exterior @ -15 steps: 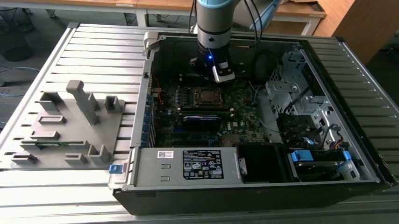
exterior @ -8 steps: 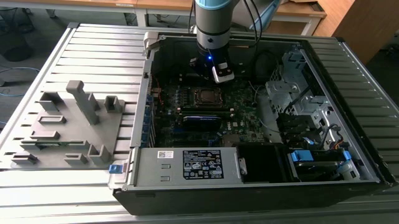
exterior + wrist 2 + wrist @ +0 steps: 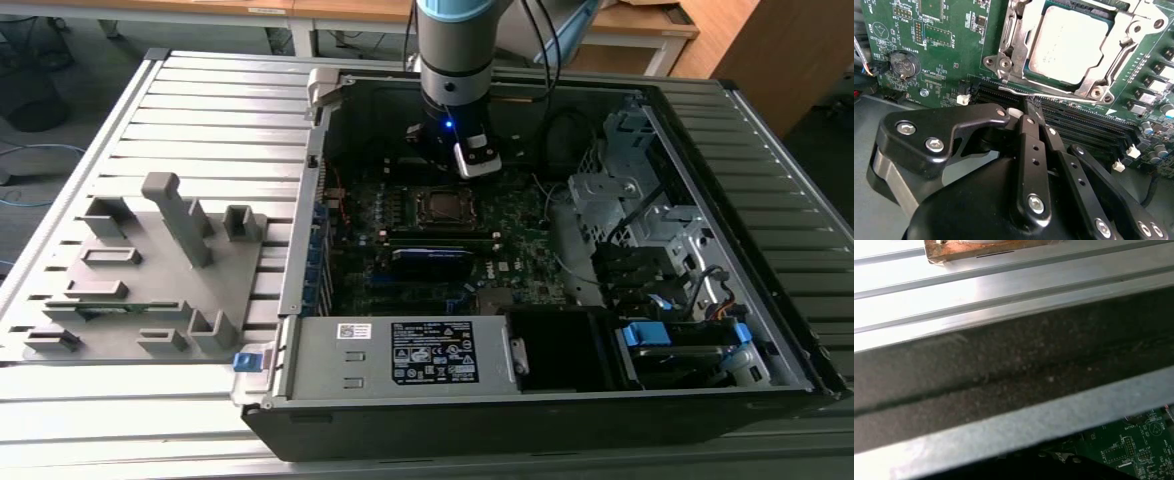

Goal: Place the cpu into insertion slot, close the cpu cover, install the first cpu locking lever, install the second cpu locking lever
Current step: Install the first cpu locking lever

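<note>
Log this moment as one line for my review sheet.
cpu: seated | cpu cover: down over it | gripper: shut, tips beside locking lever at the cover's edge | lever latched: cannot tell

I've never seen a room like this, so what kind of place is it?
Probably a robot lab or workshop. A blue-and-grey robot arm reaches into an open black computer case lying on a ribbed silver metal table, with wooden desks behind.
</note>
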{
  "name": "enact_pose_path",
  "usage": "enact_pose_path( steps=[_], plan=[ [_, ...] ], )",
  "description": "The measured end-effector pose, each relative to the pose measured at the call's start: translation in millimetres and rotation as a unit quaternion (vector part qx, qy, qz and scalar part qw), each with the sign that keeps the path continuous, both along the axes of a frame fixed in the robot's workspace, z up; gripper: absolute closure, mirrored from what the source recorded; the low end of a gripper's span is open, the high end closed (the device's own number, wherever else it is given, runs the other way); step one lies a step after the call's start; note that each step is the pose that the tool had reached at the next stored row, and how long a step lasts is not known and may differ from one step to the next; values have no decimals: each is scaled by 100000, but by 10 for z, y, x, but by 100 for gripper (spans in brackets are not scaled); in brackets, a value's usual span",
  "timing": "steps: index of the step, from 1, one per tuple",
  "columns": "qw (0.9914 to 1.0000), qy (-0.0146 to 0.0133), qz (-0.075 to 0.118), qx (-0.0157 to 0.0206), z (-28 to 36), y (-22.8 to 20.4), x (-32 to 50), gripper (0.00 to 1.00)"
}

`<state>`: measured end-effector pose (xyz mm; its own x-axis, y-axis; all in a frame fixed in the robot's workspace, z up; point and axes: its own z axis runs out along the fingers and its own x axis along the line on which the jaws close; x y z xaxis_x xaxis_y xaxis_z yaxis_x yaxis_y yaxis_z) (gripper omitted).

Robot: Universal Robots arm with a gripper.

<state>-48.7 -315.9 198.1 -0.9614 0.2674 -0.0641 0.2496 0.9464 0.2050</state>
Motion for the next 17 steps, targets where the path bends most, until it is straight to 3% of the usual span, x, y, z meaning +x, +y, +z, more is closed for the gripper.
enact_pose_path(
  steps=[7,17],
  plan=[
    [100000,9,6,-14,5,-3,0,89],
    [100000,1,7,71,152,-2,0,89]
  ],
)
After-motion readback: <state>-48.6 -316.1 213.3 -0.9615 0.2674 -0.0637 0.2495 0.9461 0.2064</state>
